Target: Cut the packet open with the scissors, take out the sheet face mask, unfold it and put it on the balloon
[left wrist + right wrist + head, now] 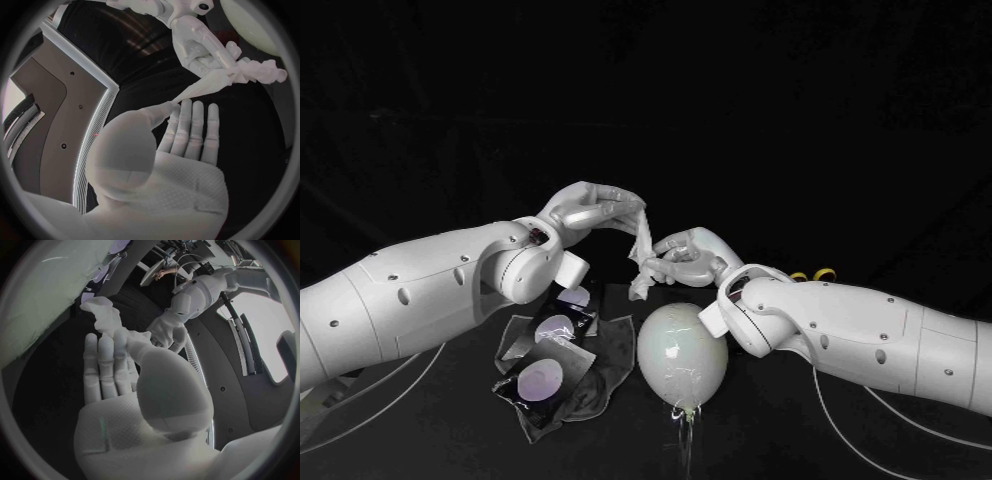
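The white sheet mask (642,248) hangs crumpled and stretched between my two hands, above the table. My left hand (594,211) pinches its upper end; my right hand (687,256) grips its lower part. In the left wrist view the left hand (185,134) pinches a twisted strip of mask (212,81) that runs to the right hand (199,46). The right wrist view has the right hand (122,371) holding the bunched mask (104,315), with the left hand (169,333) beyond. The pale balloon (681,350) lies on the table below the right hand.
The cut packet (548,365), dark with clear film and pale round marks, lies on the table left of the balloon, under my left forearm. Yellow scissors handles (812,275) peek out behind my right arm. The balloon's knot (685,410) points toward the front edge.
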